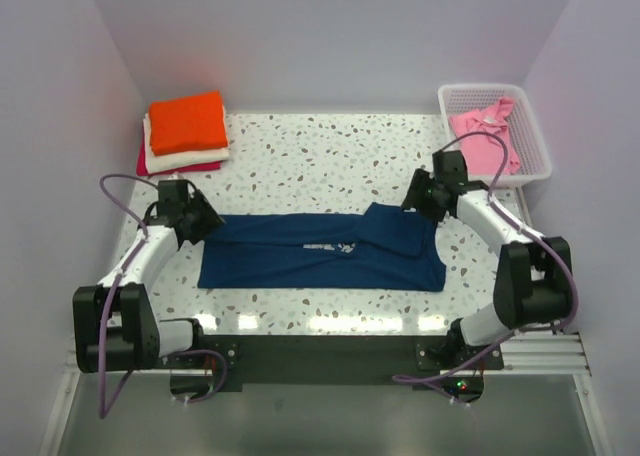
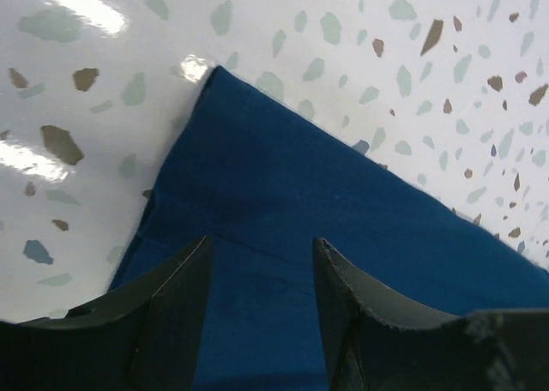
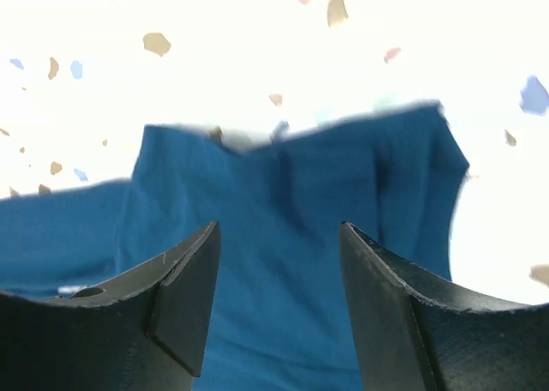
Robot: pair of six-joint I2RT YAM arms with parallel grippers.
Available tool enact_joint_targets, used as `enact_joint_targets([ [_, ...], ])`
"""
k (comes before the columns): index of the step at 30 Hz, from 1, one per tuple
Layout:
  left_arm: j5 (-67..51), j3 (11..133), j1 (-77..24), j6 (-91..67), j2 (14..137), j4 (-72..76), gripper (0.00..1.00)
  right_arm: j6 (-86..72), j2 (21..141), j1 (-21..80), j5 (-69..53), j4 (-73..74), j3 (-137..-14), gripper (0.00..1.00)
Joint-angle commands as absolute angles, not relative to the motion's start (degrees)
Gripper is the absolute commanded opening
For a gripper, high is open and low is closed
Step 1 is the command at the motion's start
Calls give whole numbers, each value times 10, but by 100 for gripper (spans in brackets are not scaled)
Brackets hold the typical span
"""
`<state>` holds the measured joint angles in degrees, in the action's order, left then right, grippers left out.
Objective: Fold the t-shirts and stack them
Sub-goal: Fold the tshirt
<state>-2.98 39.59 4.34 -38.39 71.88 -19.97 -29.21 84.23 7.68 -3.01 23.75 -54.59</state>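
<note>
1 navy tee (image 1: 320,251) lies on table (image 1: 330,156), left gripper (image 1: 203,223) at its left end, right gripper (image 1: 412,198) at its right. Wrist cams show both jaws apart, gripping nothing. Only top cam shows the far-left stack of 3, orange tee (image 1: 188,121) on cream tee (image 1: 185,159) on magenta tee (image 1: 150,165), & 1 pink tee (image 1: 485,141) in basket (image 1: 540,148) far right.

White lattice basket (image 1: 478,98) — speckled table's (image 1: 320,166) far-right corner.

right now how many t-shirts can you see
5: a navy one spread mid-table, a pink one in the basket, and orange, cream and magenta folded in a stack far left. More may hide in the basket.
</note>
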Motion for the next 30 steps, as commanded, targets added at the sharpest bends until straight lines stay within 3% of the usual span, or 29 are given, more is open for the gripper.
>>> enact_joint_targets([
  [1, -75, 420, 19, -350, 727, -162, 55, -264, 906, 87, -5, 231, -606, 61],
  [12, -102, 419, -32, -344, 743, -150, 54, -270, 1021, 145, 41, 265, -700, 58],
  [20, -113, 412, -40, -341, 738, -152, 54, -300, 1006, 163, 80, 283, -672, 20],
  [24, -117, 408, -40, -340, 732, -155, 54, -310, 956, 170, 75, 279, -643, 11],
  [30, -120, 406, -40, -339, 729, -153, 54, -323, 889, 185, 52, 275, -606, 10],
])
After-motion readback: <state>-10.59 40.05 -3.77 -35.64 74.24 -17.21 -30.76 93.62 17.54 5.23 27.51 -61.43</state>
